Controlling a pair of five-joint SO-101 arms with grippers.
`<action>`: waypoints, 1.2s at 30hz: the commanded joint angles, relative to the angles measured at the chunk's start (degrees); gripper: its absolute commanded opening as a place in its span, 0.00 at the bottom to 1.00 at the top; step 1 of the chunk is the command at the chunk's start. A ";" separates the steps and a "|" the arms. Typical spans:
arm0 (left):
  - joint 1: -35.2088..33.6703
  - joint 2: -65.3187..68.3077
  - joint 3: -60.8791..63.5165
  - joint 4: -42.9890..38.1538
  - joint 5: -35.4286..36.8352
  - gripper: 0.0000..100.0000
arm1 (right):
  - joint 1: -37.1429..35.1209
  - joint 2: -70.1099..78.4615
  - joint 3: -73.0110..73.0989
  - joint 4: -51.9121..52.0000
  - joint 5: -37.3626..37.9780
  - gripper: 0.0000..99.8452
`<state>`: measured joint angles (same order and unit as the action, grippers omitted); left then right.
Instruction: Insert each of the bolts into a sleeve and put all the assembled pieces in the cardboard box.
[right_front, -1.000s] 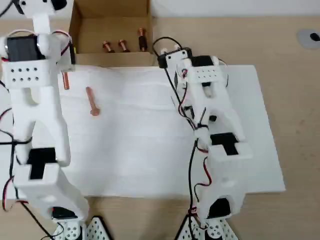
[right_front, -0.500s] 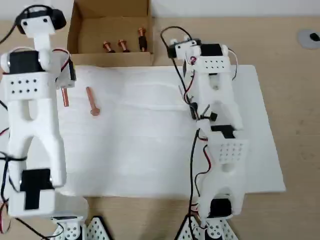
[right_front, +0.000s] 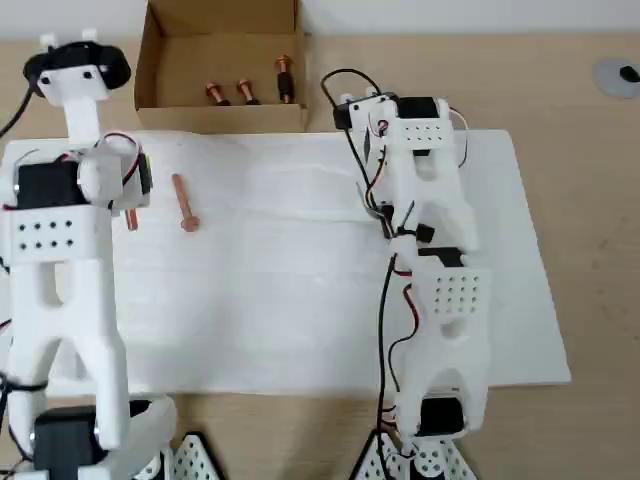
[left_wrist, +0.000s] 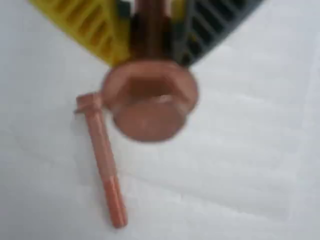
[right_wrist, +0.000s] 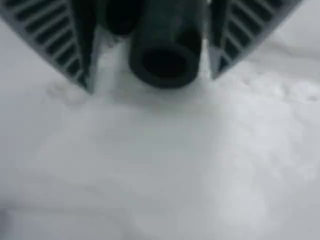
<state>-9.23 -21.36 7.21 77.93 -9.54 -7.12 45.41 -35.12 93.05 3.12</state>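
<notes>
Left claw (left_wrist: 150, 47) clamped on bolt (left_wrist: 149, 102), loose bolt (left_wrist: 103, 160) just beside, right claw (right_wrist: 151, 74) gripping sleeve (right_wrist: 167, 37)

I drew my left claw (left_wrist: 150, 30) back from the front corner of the box (right_front: 146, 70) toward my base. The bolt (right_front: 131, 218) clamped in it travelled down the white sheet (right_front: 300, 300) and ended up just beside the loose bolt (right_front: 184, 203). My right claw (right_wrist: 150, 45), gripping the sleeve (right_wrist: 165, 55), edged slightly sideways, away from the box's other front corner.
</notes>
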 joint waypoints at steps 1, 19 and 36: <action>-0.53 -4.62 1.14 -1.14 -0.88 0.01 | 0.84 1.63 -1.89 -0.70 0.62 0.19; -0.53 -15.52 8.35 -0.88 -0.97 0.01 | -1.45 9.36 -1.80 4.92 11.60 0.19; -0.53 -25.80 13.71 -0.70 -2.90 0.01 | -5.32 9.54 -1.89 5.71 13.27 0.01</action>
<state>-9.23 -45.19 21.19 77.93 -12.26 -7.30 49.19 -37.76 96.75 16.04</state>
